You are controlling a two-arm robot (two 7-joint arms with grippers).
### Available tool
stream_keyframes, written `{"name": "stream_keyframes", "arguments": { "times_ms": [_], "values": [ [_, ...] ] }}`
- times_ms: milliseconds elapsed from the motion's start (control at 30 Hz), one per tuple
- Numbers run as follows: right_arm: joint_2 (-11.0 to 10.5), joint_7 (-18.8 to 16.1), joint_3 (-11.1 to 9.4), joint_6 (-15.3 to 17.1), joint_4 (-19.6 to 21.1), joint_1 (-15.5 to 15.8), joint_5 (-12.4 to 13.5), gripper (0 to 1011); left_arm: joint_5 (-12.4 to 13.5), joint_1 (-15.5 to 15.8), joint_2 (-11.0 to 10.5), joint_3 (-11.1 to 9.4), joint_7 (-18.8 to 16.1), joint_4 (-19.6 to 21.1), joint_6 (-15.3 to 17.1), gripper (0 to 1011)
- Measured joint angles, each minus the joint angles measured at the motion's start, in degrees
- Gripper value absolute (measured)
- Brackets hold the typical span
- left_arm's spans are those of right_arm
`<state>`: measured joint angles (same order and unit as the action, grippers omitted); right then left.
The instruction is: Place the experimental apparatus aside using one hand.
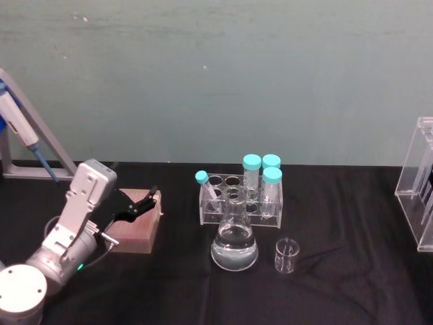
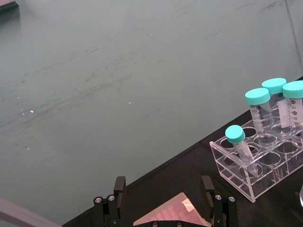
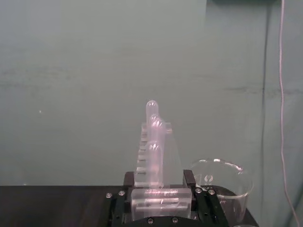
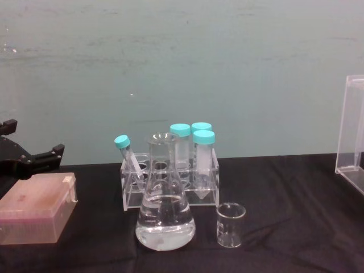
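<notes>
Left gripper [image 1: 150, 200] hangs just above the pink box [image 1: 139, 233], jaws spread wide and holding nothing. In the left wrist view you see a corner of the box low between its fingers [image 2: 119, 188].

Your labware stands untouched on the black table [image 1: 338, 284], all of it to the gripper's right and well apart from it.
- **Short rack [image 1: 240, 203]:** nearest to the gripper, it carries four teal-capped tubes, one leaning with its cap toward the gripper.
- **Flask [image 1: 235, 247]:** upright and part-filled with clear liquid, just in front of that rack on the robot's side.
- **Small beaker [image 1: 287, 256]:** just beside the flask, on the side away from the gripper.
- **Tall rack [image 1: 421, 183]:** farthest off to the right.

Right gripper [image 3: 158, 182] sits close against the tall rack. You cannot tell whether it has hold of it.
</notes>
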<state>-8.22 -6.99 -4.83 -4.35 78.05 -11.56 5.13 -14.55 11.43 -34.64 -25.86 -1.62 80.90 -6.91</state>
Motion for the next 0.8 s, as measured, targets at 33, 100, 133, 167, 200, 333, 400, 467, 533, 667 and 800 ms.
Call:
{"name": "stream_keyframes", "arguments": {
  "times_ms": [33,100,133,167,200,333,400,467,533,667,800],
  "values": [
    [0.01,0.00,0.03,0.01,-0.03,0.02,0.00,672,0.00,0.00,0.00,0.00,0.00,0.00,0.00,1000],
    [0.01,0.00,0.02,0.01,-0.03,0.02,0.00,711,0.00,0.00,-0.01,0.00,0.00,0.00,0.00,1000],
    [0.01,0.00,0.02,0.01,-0.03,0.02,-0.01,767,0.00,0.00,0.00,0.00,0.00,0.00,0.00,1000],
    [0.01,0.00,0.02,0.01,-0.03,0.02,-0.01,767,0.00,0.00,0.00,0.00,0.00,0.00,0.00,1000],
    [0.01,0.00,0.02,0.01,-0.03,0.02,0.00,804,0.00,0.00,0.00,0.00,0.00,0.00,0.00,1000],
    [-0.01,0.00,0.00,0.01,-0.03,0.01,0.00,909,0.00,0.00,0.00,0.00,0.00,0.00,0.00,1000],
    [-0.01,0.00,0.00,0.01,-0.03,0.01,0.00,954,0.00,0.00,0.00,0.00,0.00,0.00,0.00,1000],
    [-0.01,0.00,-0.01,0.01,-0.03,0.00,0.00,1002,0.00,0.00,0.00,0.00,0.00,0.00,0.00,1000],
    [-0.01,0.01,-0.02,0.00,-0.03,-0.01,0.00,1002,0.00,0.00,0.00,0.00,0.00,0.00,0.00,1000],
    [0.00,0.01,-0.04,0.00,-0.02,-0.02,-0.01,1002,0.00,0.00,0.00,0.00,-0.01,0.00,0.00,1000],
    [-0.01,0.01,-0.04,-0.02,-0.01,-0.02,0.00,1002,0.00,0.00,0.00,0.00,0.00,0.00,0.00,1000]
  ]
}}
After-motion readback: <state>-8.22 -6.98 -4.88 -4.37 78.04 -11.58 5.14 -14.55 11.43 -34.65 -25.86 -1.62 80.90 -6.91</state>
